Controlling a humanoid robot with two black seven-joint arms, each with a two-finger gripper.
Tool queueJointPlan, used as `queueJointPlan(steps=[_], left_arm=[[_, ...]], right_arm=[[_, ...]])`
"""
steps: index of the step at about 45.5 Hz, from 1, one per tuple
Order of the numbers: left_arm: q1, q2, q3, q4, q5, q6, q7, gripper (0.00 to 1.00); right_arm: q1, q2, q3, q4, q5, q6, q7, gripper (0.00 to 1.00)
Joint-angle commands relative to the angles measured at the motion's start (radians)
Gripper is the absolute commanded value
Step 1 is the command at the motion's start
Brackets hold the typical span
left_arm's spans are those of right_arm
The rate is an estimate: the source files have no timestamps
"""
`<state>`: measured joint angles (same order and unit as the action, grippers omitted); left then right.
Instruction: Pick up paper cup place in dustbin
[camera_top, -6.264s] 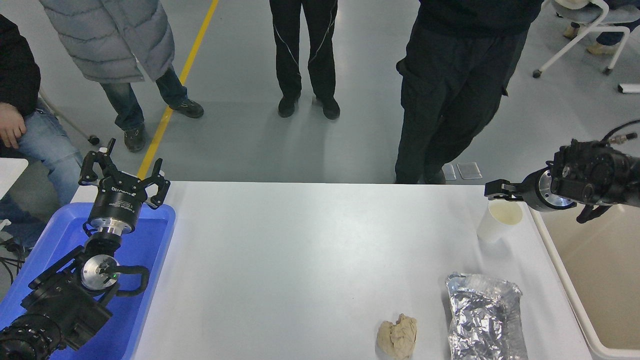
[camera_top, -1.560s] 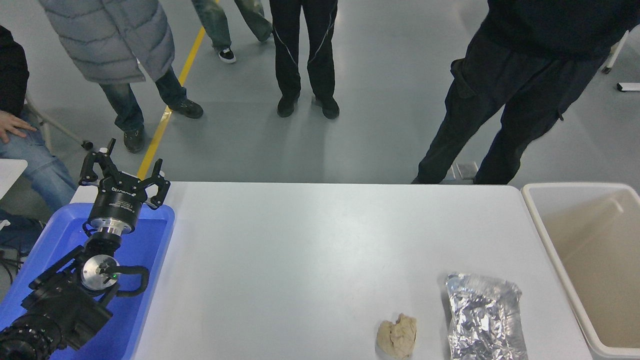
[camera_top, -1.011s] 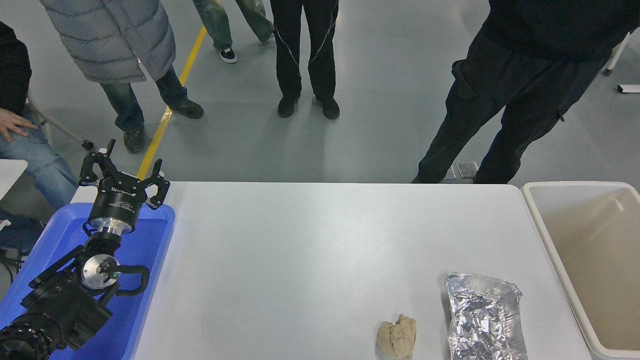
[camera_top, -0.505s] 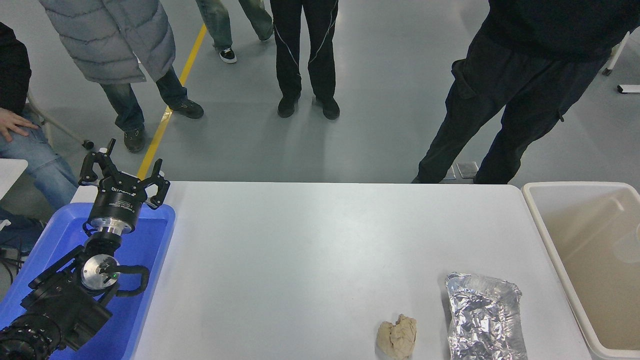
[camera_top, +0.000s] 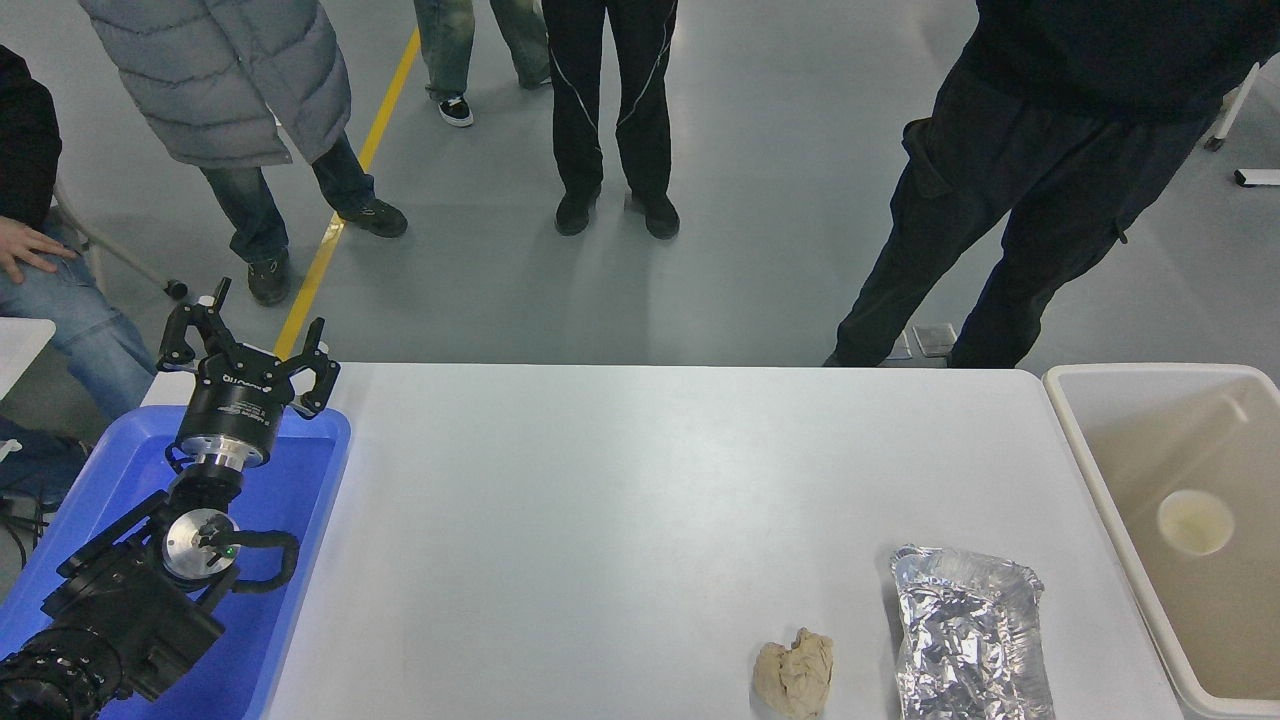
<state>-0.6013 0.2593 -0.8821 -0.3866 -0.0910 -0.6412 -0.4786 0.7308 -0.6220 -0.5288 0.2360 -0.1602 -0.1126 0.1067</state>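
Scene: white table (camera_top: 620, 500) seen from high on the robot's side, with several people standing on the grey floor beyond its far edge, at 12 o'clock.
Cup (camera_top: 1195, 522): small white paper cup, upright, cream inside facing the camera. It sits inside the bin at 3 o'clock, apart from the walls, touched by nothing.
Bin (camera_top: 1075, 440): large beige plastic box with a thick rounded rim, set just beside the table's right end. That spot probably keeps it within easy reach of the right arm. Apart from the cup it looks bare inside.
Task progress: the cup lies in the bin, so the job looks done, judging by how things rest.
Right arm: out of sight, so nothing can be said of its claw.
Left claw (camera_top: 248, 350): at 9 o'clock, fingers spread wide and grasping nothing. It points away from the camera, over the far end of the tray. The arm looks parked there, clear of the working side of the table.
Tray (camera_top: 300, 520): blue plastic, at 8 o'clock, running along the table's left edge under the left arm.
Foil (camera_top: 968, 632): crinkled silver container at 5 o'clock, near the table's front edge, well apart from the bin wall.
Wad (camera_top: 795, 672): crumpled beige paper just left of the foil, not touching it. Neither belongs to this task, so both lie untouched.
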Motion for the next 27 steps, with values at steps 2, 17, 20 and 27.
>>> queueJointPlan(steps=[2, 17, 20, 27], left_arm=[[0.0, 0.0, -0.001, 0.0, -0.001, 0.0, 0.0, 0.98], [0.0, 0.0, -0.001, -0.002, -0.001, 0.0, 0.0, 0.98], [0.0, 0.0, -0.001, 0.0, -0.001, 0.0, 0.0, 0.98], [0.0, 0.0, 0.0, -0.002, 0.001, -0.002, 0.0, 0.98]], right_arm=[[0.088, -0.119, -0.011, 0.245, 0.05, -0.01, 0.001, 1.0], [0.55, -0.246, -0.471, 0.666, 0.191, 0.019, 0.001, 1.0], [0.686, -0.246, -0.584, 0.736, 0.192, 0.036, 0.002, 1.0], [0.958, -0.208, -0.798, 0.87, 0.196, 0.088, 0.001, 1.0]])
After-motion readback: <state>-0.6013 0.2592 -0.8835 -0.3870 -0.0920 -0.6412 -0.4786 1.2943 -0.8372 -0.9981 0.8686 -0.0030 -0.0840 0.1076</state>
